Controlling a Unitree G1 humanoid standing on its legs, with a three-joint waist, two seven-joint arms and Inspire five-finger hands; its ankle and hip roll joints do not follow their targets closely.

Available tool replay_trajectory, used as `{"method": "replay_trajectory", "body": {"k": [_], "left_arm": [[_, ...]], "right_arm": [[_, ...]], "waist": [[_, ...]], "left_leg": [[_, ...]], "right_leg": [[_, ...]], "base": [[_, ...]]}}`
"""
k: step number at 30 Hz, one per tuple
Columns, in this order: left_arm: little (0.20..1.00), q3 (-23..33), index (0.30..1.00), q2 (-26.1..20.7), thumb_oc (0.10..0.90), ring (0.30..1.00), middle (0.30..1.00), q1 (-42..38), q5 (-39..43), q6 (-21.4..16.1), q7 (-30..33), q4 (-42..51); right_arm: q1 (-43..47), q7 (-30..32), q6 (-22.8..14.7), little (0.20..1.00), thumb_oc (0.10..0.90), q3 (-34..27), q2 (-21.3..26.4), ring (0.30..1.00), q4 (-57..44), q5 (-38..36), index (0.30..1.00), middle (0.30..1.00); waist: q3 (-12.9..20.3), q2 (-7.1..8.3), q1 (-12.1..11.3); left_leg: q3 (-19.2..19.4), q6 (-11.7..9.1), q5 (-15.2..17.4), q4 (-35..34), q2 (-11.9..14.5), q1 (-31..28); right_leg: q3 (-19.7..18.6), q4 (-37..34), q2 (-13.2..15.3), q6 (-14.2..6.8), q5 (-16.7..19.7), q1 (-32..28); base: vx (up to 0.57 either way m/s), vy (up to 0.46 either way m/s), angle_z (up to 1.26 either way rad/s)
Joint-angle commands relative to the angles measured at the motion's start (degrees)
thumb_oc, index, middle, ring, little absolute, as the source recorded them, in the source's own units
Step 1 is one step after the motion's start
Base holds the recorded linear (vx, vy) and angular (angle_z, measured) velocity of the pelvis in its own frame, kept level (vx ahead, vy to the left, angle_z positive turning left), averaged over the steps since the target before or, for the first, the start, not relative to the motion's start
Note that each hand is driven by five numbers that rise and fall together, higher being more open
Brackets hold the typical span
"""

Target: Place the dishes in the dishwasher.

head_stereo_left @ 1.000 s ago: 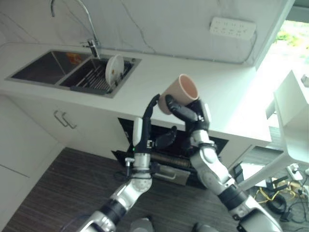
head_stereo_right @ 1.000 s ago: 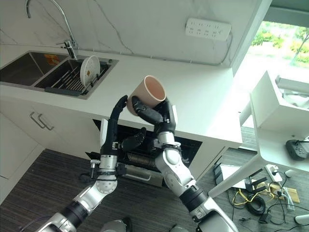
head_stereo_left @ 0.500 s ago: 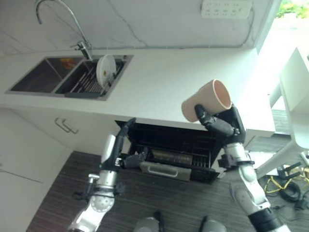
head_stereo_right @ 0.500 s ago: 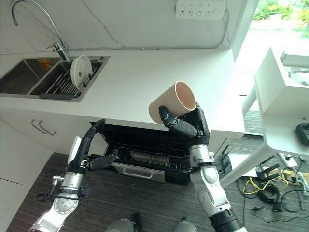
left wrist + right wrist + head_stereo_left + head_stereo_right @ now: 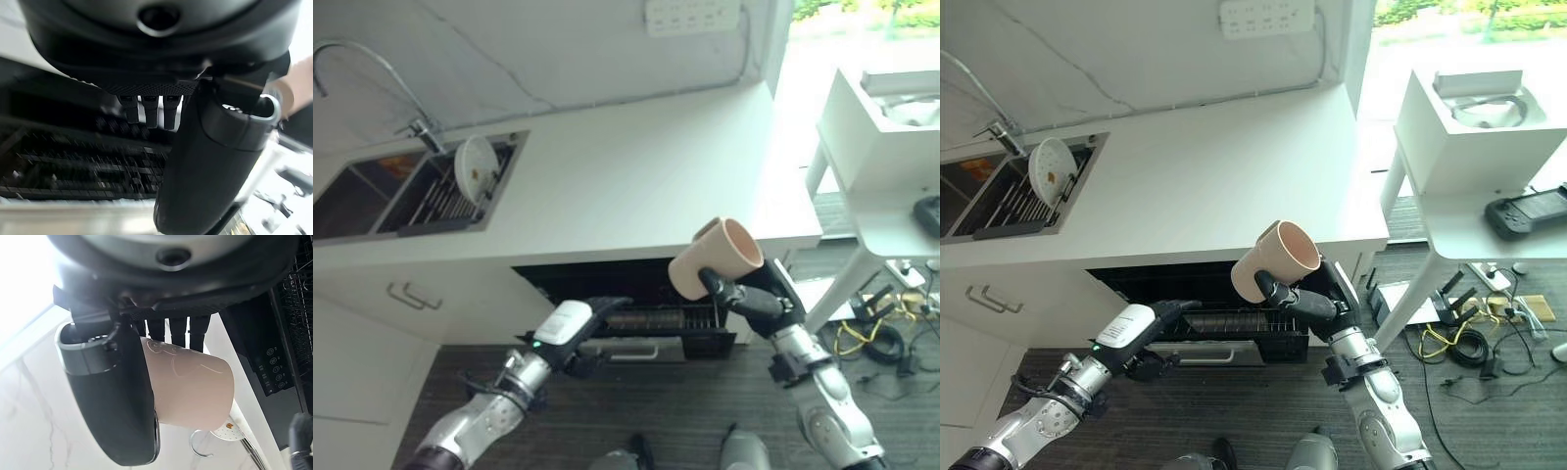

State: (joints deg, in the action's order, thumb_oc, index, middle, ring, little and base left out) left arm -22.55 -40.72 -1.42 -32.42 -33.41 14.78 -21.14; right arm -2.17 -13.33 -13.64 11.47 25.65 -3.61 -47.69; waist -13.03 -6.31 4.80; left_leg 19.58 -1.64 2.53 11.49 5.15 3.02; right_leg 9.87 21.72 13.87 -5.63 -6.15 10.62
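Note:
A pinkish-beige cup [image 5: 715, 258] is tilted in the air, mouth up and to the right, with my right hand [image 5: 756, 302] shut round its lower side. It hangs in front of the counter edge, above the right end of the open dishwasher [image 5: 651, 315]. The right wrist view shows the cup [image 5: 191, 386] against the thumb [image 5: 117, 396]. My left hand [image 5: 570, 329] lies flat and open at the dishwasher's left front, holding nothing, near the pulled-out rack [image 5: 73, 166]. A white plate [image 5: 475, 163] stands upright in the sink's rack.
The white counter [image 5: 626, 186] runs above the dishwasher, with a double sink [image 5: 372, 196] and tap [image 5: 372, 69] at the left. A white side table [image 5: 1469, 147] carrying a dark controller [image 5: 1526, 208] stands at the right, with cables [image 5: 1459, 343] on the floor beneath.
The camera has shifted. My right hand has brought the cup lower, in front of the counter edge. My left hand has dropped and turned flat by the dishwasher front.

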Motion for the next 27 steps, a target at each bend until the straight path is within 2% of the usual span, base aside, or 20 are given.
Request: {"method": "replay_trajectory", "body": {"k": [1,4,5,11,20,25,27], "left_arm": [[0.9,4.11,0.9,-1.38,0.8,0.9,0.9,-4.14,3.42,0.71,3.9,0.38],[0.9,3.94,0.9,0.47,0.8,0.9,0.9,-5.53,4.98,2.07,4.61,-1.68],[0.9,3.3,0.9,1.89,0.8,0.9,0.9,-7.68,6.27,3.69,3.75,-3.6],[0.9,1.51,0.9,3.82,0.8,0.9,0.9,-11.76,6.13,8.98,3.67,-7.01],[0.9,3.05,0.9,4.75,0.8,0.9,0.9,-15.03,6.21,15.69,10.02,-10.89],[0.9,2.8,0.9,3.89,0.8,0.9,0.9,-16.97,4.48,18.8,6.99,-12.56],[0.9,2.05,0.9,3.32,0.8,0.9,0.9,-17.88,5.74,19.31,1.01,-12.49]], "right_arm": [[6.21,-6.48,-4.81,0.3,0.4,-1.61,-1.67,0.3,-6.18,-5.83,0.3,0.3],[7.08,-7.71,-4.15,0.3,0.4,-1.36,-1.8,0.3,-8.27,-6.35,0.3,0.3],[8.03,-8.12,-3.9,0.3,0.4,-1.14,-1.61,0.3,-9.9,-6.19,0.3,0.3],[10.88,-6.65,-3.74,0.3,0.4,-0.88,-0.78,0.3,-11.46,-4.78,0.3,0.3],[13.56,-6.18,-1.8,0.3,0.4,-2.1,0.1,0.3,-11.85,-4.72,0.3,0.3],[14.57,-5.91,-1.23,0.3,0.4,-2.37,0.3,0.3,-11.62,-4.88,0.3,0.3],[15.04,-5.33,-0.63,0.3,0.4,-2.52,0.53,0.3,-11.81,-4.98,0.3,0.3]], "waist": [[0.71,1.42,-0.67],[-0.6,1.47,-0.16],[-2.03,1.52,0.46],[-4.77,1.67,1.52],[-8.39,2.6,2.27],[-9.82,2.79,2.56],[-10.3,2.81,2.76]], "left_leg": [[-4.38,-0.07,8.2,5.7,0.23,1.03],[-4.09,0.07,8.07,5.7,-0.1,2.34],[-3.88,0.24,7.83,5.7,-0.37,3.54],[-3.73,0.35,7.03,5.7,-0.56,5.91],[-3.83,-0.08,5.35,5.7,-0.04,9.03],[-3.76,-0.34,4.7,5.7,0.25,10.21],[-3.58,-0.41,4.47,5.7,0.4,10.55]], "right_leg": [[0.86,-4.54,0.31,-4.56,-0.21,-3.07],[0.13,-4.54,0.47,-4.86,0.29,-1.37],[-0.61,-4.54,0.4,-5.03,0.84,0.23],[-2.06,-4.54,-0.13,-5.06,1.78,2.99],[-3.22,-4.54,-1.12,-4.57,2.84,6.06],[-3.22,-4.54,-1.22,-4.46,3.31,7.28],[-3.18,-4.54,-1.26,-4.5,3.51,7.69]], "base": [[-0.05,0.067,-0.31],[-0.1,0.08,-0.18],[-0.15,0.097,-0.1],[-0.07,0.056,-0.18],[-0.03,0.01,-0.13],[-0.01,0.009,-0.03],[0.0,0.0,0.0]]}}
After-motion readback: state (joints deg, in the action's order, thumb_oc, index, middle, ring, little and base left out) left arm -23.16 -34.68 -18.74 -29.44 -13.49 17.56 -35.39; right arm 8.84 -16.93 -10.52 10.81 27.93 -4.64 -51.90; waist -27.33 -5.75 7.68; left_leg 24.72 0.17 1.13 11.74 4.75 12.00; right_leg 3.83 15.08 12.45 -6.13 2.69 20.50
